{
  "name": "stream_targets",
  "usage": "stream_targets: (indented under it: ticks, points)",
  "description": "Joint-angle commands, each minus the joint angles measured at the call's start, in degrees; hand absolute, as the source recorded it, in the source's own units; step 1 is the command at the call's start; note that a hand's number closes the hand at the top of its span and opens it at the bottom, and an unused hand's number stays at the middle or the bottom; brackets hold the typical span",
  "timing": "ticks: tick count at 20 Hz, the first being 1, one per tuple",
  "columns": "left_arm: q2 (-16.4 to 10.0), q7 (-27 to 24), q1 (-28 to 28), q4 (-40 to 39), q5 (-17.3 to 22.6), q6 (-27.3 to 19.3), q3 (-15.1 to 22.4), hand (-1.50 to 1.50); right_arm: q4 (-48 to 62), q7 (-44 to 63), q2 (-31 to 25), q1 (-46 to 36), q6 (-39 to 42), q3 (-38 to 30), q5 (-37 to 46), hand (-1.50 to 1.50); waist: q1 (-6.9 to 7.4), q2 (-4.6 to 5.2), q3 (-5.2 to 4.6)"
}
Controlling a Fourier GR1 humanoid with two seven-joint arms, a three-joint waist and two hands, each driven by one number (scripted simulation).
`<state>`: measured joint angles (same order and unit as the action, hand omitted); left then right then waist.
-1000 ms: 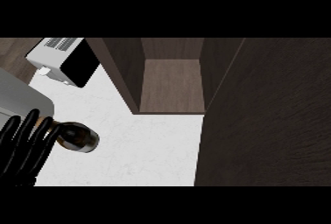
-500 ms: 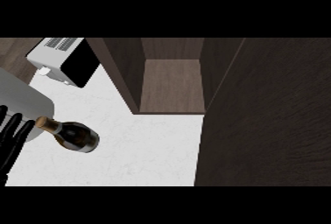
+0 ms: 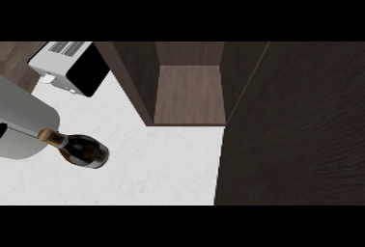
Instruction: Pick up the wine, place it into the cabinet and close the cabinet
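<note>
At the back of the counter (image 3: 164, 164), a dark wooden cabinet (image 3: 143, 82) stands open. Inside it the view shows a lighter brown shelf floor (image 3: 189, 94) walled by dark side panels, and the wine is not in that compartment. The cabinet door (image 3: 292, 130) is swung out and fills the right side of the view as one broad, dark, wood-grained panel, its edge running down from the cabinet's right wall to the lower border.

Left of the cabinet, near the top left corner, sits a white appliance (image 3: 61, 62) with a slotted top and a black front panel (image 3: 89, 72) (a microwave or a toaster oven, from what shows).

The wine bottle (image 3: 84, 150) is out on the white, faintly veined counter, well to the left of the cabinet's opening and nearer the viewer. It is dark glass with a tan cork (image 3: 49, 135) at the mouth, and its neck points up and to the left in the view. Whether it stands on the counter or is raised off it cannot be told from above.

The cork end meets the edge of a grey rounded object (image 3: 21, 111), which stands on the counter at the left border and covers much of that side. Only a black fingertip of the left hand shows at the left border, in front of that object and clear of the bottle, so it cannot be told whether the hand is open or closed.
</note>
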<state>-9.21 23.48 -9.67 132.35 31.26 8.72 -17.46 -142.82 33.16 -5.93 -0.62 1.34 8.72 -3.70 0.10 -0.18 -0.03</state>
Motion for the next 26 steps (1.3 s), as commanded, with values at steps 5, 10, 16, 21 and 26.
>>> stream_targets:
  ticks: [5,10,16,21,26]
  points:
    - [-4.24,1.25,5.61,-9.88,8.05,2.32,-6.19,-1.50,-4.76,-0.12,-0.37,2.21,2.01,-2.62,-4.67,-1.50,-0.47,0.15,0.05]
    - [-5.43,0.84,3.45,-13.81,10.90,7.40,-8.74,-1.50,-6.35,3.02,-0.41,0.69,1.00,-2.51,-4.19,-1.50,-0.23,0.12,0.03]
    - [-1.38,-6.16,-0.30,-20.12,5.58,14.88,-6.19,-1.50,-9.55,6.63,-1.08,1.17,0.71,-3.98,-5.78,-1.50,-0.34,0.07,0.02]
    - [-0.75,-12.92,1.97,-31.83,0.76,19.30,-5.74,-1.50,-8.23,6.21,0.10,-0.21,0.12,0.21,-1.55,-1.50,-0.52,0.13,-0.02]
    - [-1.02,-18.36,7.05,-36.53,-6.46,16.25,-6.67,-1.50,-8.42,2.93,-0.28,3.30,1.93,-1.66,-3.79,-1.50,-0.82,0.16,0.04]
